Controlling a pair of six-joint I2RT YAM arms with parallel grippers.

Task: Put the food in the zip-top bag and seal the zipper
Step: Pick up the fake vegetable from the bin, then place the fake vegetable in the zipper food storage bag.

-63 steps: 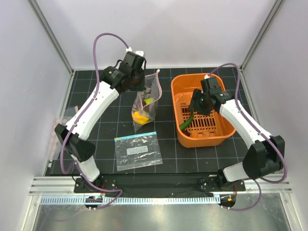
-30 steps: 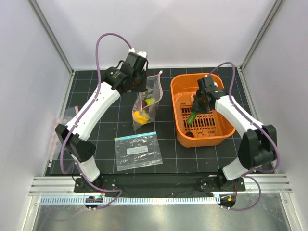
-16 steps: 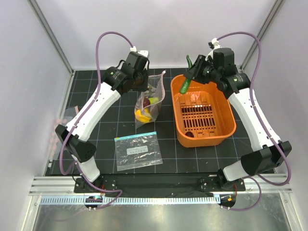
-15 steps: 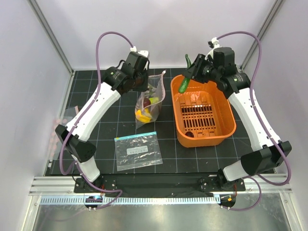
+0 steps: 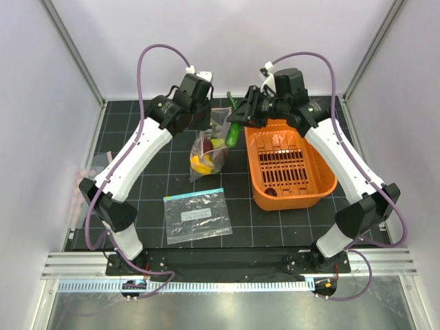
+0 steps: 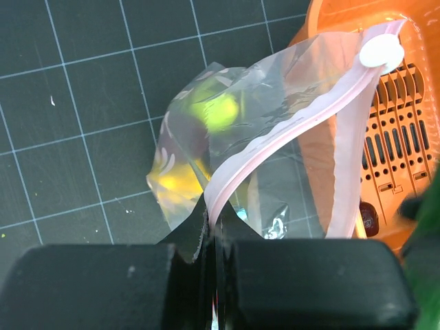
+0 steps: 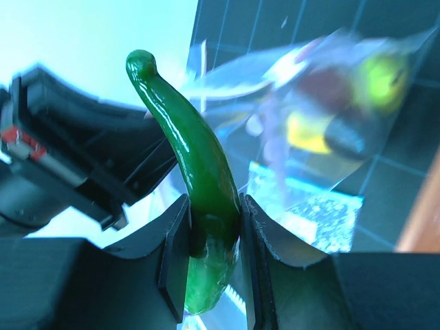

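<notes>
The zip-top bag (image 5: pixel 208 150) hangs upright left of the basket, its mouth gaping. My left gripper (image 6: pixel 213 220) is shut on the pink zipper (image 6: pixel 275 144) at one end. Inside the bag lie a yellow pepper (image 6: pixel 175 182), a green round fruit (image 6: pixel 216 110) and a dark maroon piece (image 7: pixel 323 86). My right gripper (image 7: pixel 210 240) is shut on the slim green chili (image 7: pixel 199 165), which sticks out tip first. In the top view the chili (image 5: pixel 235 128) hovers over the right edge of the bag's mouth.
The orange basket (image 5: pixel 328 180) stands right of the bag, with one small dark piece (image 5: pixel 271 192) on its floor. A second clear bag with a teal strip (image 5: pixel 198 215) lies flat near the front. Both arms are close together over the bag.
My right arm lifted the chili out of the basket and swung it left, up to the bag's mouth. The left gripper kept its hold on the zipper.
</notes>
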